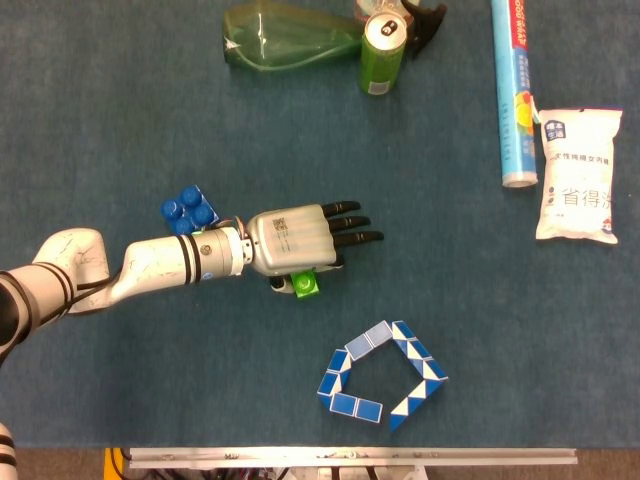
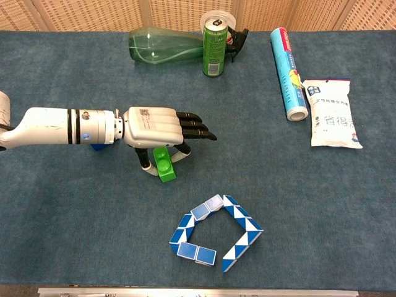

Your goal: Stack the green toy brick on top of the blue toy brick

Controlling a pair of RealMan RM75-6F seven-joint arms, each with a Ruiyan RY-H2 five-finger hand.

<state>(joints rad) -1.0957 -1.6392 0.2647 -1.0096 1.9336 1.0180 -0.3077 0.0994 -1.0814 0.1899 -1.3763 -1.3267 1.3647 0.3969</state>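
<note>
The green toy brick (image 1: pixel 306 285) (image 2: pixel 163 164) lies on the blue cloth, mostly covered from above by my left hand (image 1: pixel 295 238) (image 2: pixel 156 127). In the chest view the thumb and one curled finger pinch the brick from either side under the palm, while the other fingers stretch out to the right. The blue toy brick (image 1: pixel 190 210) sits studs-up just behind my left wrist; in the chest view only a sliver of the blue toy brick (image 2: pixel 97 147) shows below the forearm. My right hand appears in neither view.
A blue-and-white folding snake puzzle (image 1: pixel 385 375) lies in front of the hand. At the back are a green bottle (image 1: pixel 285 35) on its side, an upright green can (image 1: pixel 381 55), a blue tube (image 1: pixel 514 90) and a white packet (image 1: pixel 577 173).
</note>
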